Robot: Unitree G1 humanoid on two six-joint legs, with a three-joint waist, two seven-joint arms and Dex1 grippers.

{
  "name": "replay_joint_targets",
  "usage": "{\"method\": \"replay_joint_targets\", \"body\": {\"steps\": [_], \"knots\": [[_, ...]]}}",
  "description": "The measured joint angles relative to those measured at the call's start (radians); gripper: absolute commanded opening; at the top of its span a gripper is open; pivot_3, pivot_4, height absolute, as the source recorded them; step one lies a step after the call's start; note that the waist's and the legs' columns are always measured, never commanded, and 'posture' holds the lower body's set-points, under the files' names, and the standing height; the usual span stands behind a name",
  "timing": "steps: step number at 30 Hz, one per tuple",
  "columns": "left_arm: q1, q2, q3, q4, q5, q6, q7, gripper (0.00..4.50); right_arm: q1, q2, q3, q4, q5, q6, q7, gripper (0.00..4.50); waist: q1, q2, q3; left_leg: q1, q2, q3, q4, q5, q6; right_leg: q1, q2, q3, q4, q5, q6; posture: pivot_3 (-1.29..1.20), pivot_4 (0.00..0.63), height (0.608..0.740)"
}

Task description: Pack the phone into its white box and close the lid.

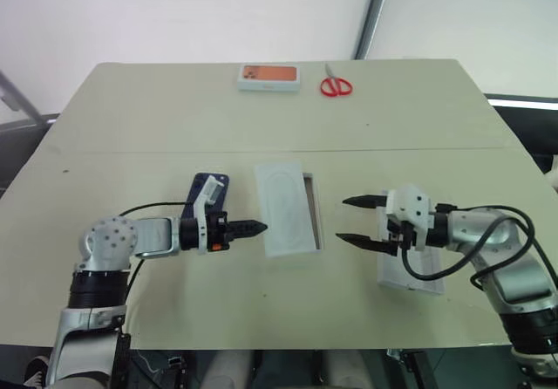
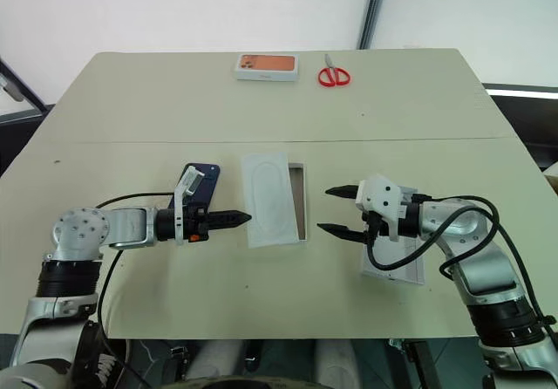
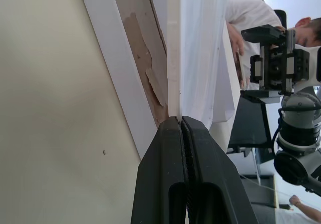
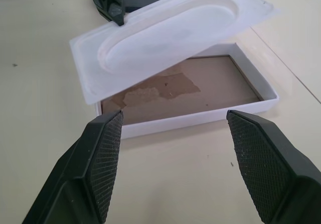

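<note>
1. On a pale beige table (image 1: 131, 119) two robot arms face each other across a shallow white box (image 4: 210, 114).
2. Near the table's middle, the white box lies flat, its brownish cardboard floor showing along one side.
3. Over most of that box sits a flat white insert (image 1: 284, 206) with a rounded recess; the right wrist view shows it tilted, raised clear of the box on the side nearer the left arm.
4. At the insert's left edge, the left gripper (image 1: 253, 227) points toward the robot's right, its two black fingers pressed together. The left wrist view shows the fingertips (image 3: 176, 126) meeting the insert's thin edge, so it appears pinched there.
5. Just behind the left gripper, the phone (image 1: 207, 194), dark navy blue, lies on the table to the left of the box, partly hidden by the wrist.
6. To the right of the box, the right gripper (image 1: 357, 221) points toward it with its fingers spread wide and nothing between them, not touching the box.
7. Beneath the right wrist, the lid (image 1: 410, 276) rests on the table, a white rectangle partly covered by the arm.
8. Along the far edge lie a white box with orange picture (image 1: 269, 77) and, just beside it, red scissors (image 1: 335, 85).
</note>
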Motion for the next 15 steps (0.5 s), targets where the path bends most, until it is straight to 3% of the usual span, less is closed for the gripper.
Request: {"method": "replay_joint_targets", "body": {"steps": [15], "knots": [[-0.113,-0.021,-0.043,0.106,0.150,-0.007,-0.123,0.00,-0.004,0.033,0.036,0.017,-0.037,-0.039,-0.050,3.45,-0.001,0.000,0.000,0.000,0.000,0.000,0.000,0.000,0.000,0.000,0.001,0.000,0.001,0.000,0.000,0.00,0.150,0.740]]}}
